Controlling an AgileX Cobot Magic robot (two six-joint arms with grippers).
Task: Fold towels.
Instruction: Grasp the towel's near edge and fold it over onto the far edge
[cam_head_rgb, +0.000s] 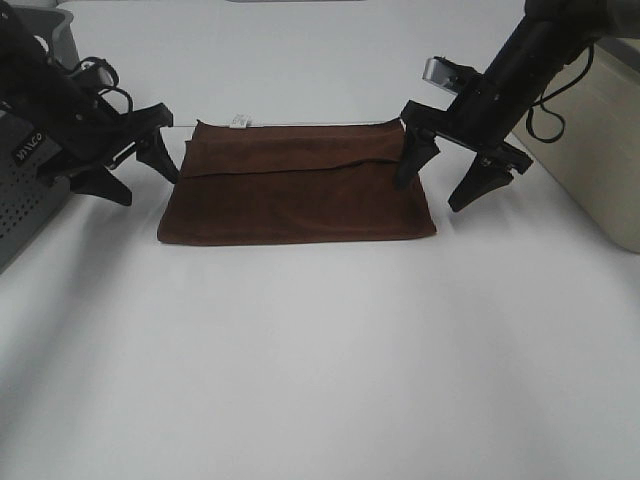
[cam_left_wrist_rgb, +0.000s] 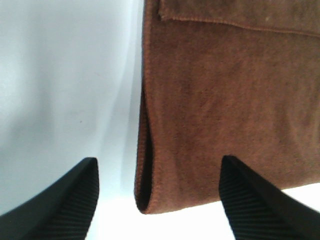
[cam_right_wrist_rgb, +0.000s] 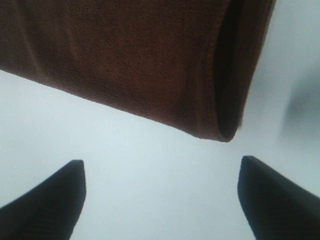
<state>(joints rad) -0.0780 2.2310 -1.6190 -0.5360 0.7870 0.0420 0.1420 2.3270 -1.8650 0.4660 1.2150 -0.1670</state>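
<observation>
The dark reddish-brown towel lies flat on the white table, folded lengthwise, with its upper layer's edge a little short of the far edge. A small white tag shows at the far edge. My left gripper is open at the towel's left short end; in the left wrist view the gripper straddles the folded edge of the towel. My right gripper is open at the right short end; in the right wrist view the gripper hovers just off the towel's corner. Neither holds anything.
A grey perforated container stands at the left edge behind my left arm. A beige bin stands at the right edge beside my right arm. White tabletop stretches in front of the towel.
</observation>
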